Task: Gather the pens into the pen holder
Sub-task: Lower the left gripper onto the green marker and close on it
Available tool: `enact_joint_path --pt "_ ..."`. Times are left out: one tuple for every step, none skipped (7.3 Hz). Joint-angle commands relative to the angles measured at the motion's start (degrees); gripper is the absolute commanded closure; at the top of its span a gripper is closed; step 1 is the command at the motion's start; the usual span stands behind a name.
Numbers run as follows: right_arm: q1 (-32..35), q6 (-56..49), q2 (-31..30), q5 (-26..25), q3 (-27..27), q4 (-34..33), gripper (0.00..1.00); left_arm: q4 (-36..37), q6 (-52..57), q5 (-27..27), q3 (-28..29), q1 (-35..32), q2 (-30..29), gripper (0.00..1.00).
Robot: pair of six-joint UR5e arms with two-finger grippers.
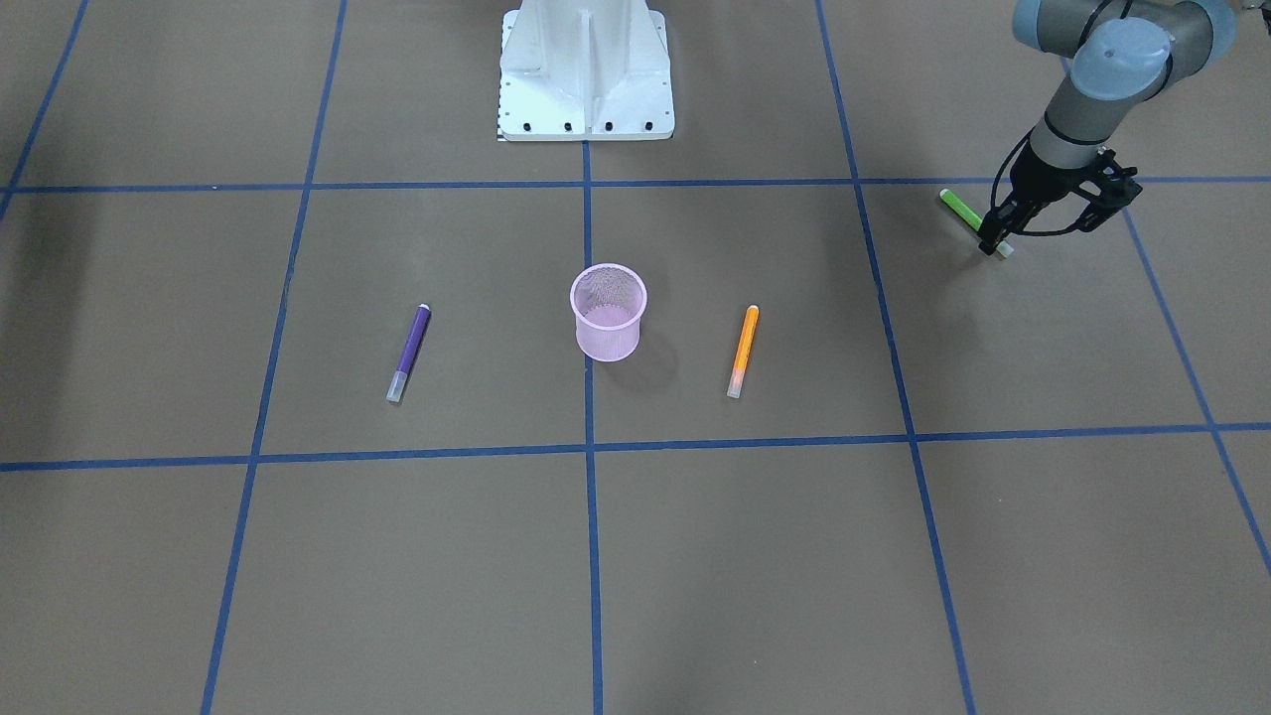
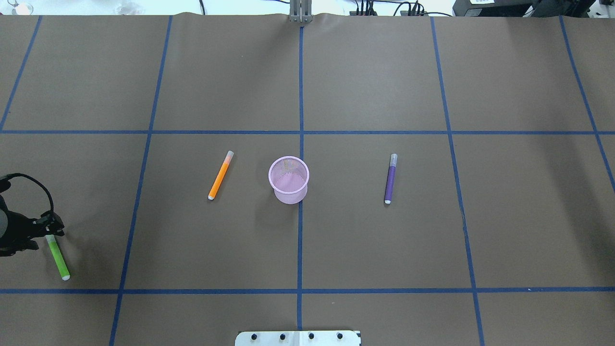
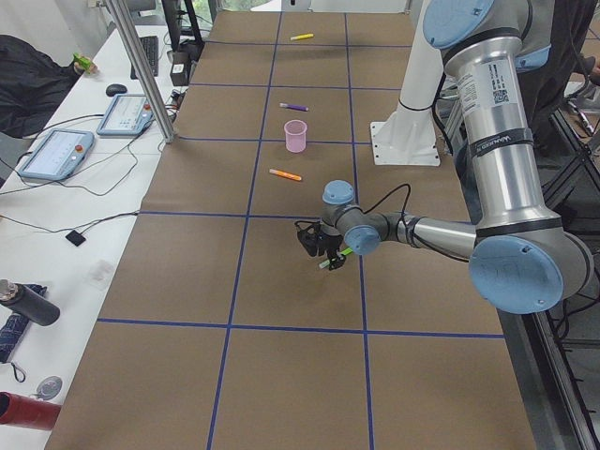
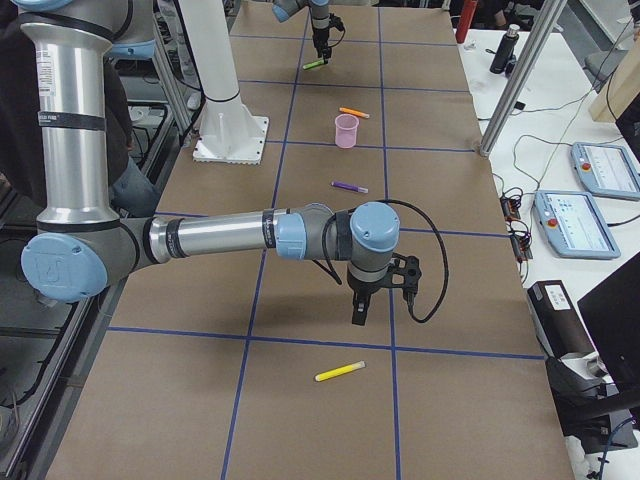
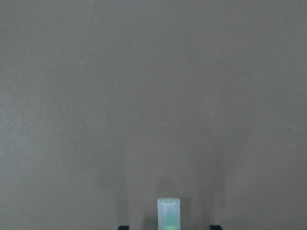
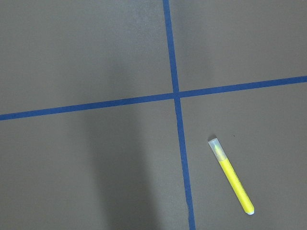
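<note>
The pink mesh pen holder (image 1: 608,313) (image 2: 288,180) stands upright mid-table. The orange pen (image 1: 743,350) (image 2: 220,175) and the purple pen (image 1: 408,353) (image 2: 390,179) lie flat on either side of it, apart from it. The green pen (image 1: 961,209) (image 2: 57,257) lies far out on the robot's left. My left gripper (image 1: 996,243) (image 2: 45,234) is low over its whitish cap end (image 5: 169,213). Its jaws stand open on either side of the cap, wider than the pen. My right gripper (image 4: 357,318) hangs above the table, and its jaws are open.
A yellow pen (image 4: 340,371) (image 6: 231,176) lies on the table near the right gripper, far from the holder. The white robot base (image 1: 586,70) sits at the table's edge. Blue tape lines (image 2: 300,144) grid the brown surface. Side tables hold tablets (image 4: 590,165).
</note>
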Motion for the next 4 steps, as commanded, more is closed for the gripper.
enact_joint_path --pt "-0.02 0.0 0.01 0.0 0.04 0.05 0.01 -0.04 -0.09 0.0 0.12 0.0 -0.06 0.47" --pt "-0.02 0.0 0.01 0.0 0.13 0.05 0.01 -0.04 -0.09 0.0 0.12 0.0 -0.06 0.53" --pt "0.07 -0.17 0.1 0.0 0.13 0.05 0.01 -0.04 -0.09 0.0 0.12 0.0 -0.06 0.58" --pt "-0.02 -0.69 0.1 -0.09 0.13 0.05 0.01 -0.04 -0.09 0.0 0.12 0.0 -0.06 0.62"
